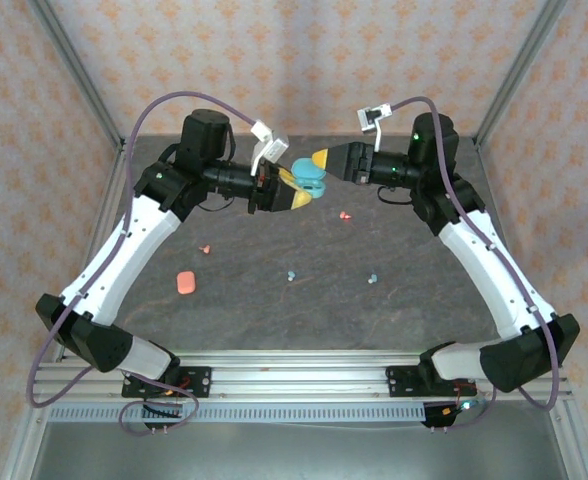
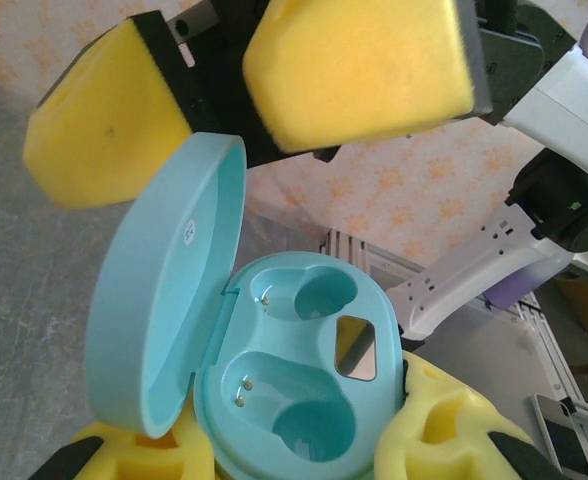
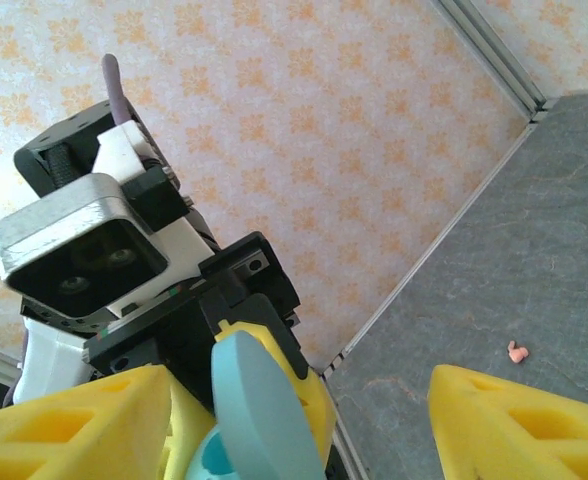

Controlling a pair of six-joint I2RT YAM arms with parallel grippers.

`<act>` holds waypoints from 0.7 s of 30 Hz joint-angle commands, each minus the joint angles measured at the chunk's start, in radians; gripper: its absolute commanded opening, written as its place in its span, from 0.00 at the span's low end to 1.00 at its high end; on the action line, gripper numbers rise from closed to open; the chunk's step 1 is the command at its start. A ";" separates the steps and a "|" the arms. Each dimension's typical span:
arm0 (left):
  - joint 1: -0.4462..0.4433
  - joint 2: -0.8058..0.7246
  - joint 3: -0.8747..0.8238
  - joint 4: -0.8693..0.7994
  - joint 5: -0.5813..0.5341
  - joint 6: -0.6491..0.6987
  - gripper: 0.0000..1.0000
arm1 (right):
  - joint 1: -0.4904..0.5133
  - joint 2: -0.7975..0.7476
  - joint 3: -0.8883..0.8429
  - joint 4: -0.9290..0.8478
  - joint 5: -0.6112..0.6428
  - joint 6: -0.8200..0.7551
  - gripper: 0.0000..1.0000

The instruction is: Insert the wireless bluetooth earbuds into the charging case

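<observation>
Left wrist: case (image 2: 292, 375) in left claw (image 2: 294, 452); right claw (image 2: 232, 100) seemingly spread.

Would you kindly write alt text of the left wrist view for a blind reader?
An open light-blue charging case, both wells empty, is clamped in the left gripper; yellow pads of the open right gripper flank its raised lid.

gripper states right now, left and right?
Left gripper: shut on the light blue charging case, its lid open.
Right gripper: open, fingers apart either side of the lid, holding nothing.
</observation>
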State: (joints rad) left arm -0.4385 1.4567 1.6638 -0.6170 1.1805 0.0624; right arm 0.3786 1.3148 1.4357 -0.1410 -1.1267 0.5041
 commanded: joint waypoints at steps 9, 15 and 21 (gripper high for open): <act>0.002 -0.151 -0.200 0.031 -0.177 0.059 0.00 | 0.000 -0.035 0.017 -0.077 0.147 0.082 0.66; 0.002 -0.222 -0.322 0.040 -0.264 0.091 0.00 | -0.001 -0.070 -0.047 -0.154 0.266 0.095 0.65; 0.002 -0.282 -0.395 0.042 -0.324 0.118 0.00 | 0.009 -0.031 -0.117 -0.315 0.319 0.011 0.61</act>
State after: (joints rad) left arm -0.4385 1.2144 1.2854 -0.6022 0.9070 0.1413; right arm 0.3790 1.2682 1.3544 -0.3485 -0.8646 0.5640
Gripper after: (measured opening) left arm 0.250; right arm 0.613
